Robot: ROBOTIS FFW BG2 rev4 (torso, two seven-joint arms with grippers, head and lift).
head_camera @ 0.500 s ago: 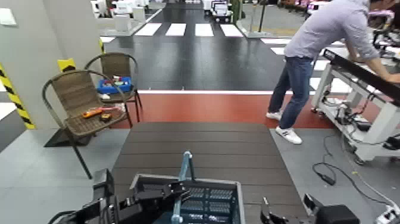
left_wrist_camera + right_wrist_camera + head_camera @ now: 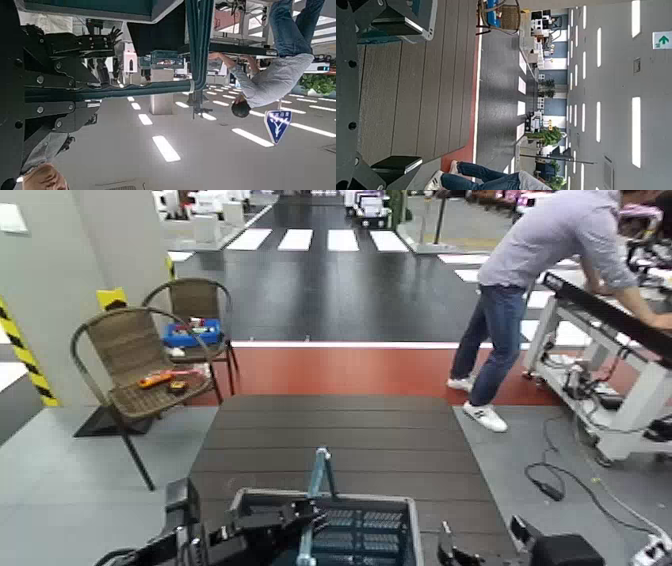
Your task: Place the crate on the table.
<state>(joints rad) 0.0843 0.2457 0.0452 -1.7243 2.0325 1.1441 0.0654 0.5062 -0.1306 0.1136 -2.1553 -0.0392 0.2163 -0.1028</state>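
Observation:
The teal crate (image 2: 350, 530) with its grey rim sits over the near edge of the dark brown slatted table (image 2: 330, 430). Its light-blue handle (image 2: 320, 475) stands up. I cannot tell whether the crate rests on the planks. My left gripper (image 2: 285, 518) is over the crate at the middle of the handle's top bar. In the left wrist view the left gripper (image 2: 87, 89) is shut around the handle bar (image 2: 158, 85). My right gripper (image 2: 448, 550) is open and empty, low to the right of the crate. In the right wrist view the right gripper (image 2: 395, 95) faces the table (image 2: 431, 103) and a crate corner (image 2: 411, 20).
Two wicker chairs (image 2: 130, 360) stand at the far left; one holds a small blue box with red items (image 2: 193, 333), the other an orange tool (image 2: 155, 378). A person (image 2: 540, 280) leans over a white-framed workbench (image 2: 610, 340) at the right. Cables (image 2: 570, 480) lie on the floor.
The crate and my left gripper have shifted slightly to the right and a little lower in the head view. The right arm has not moved.

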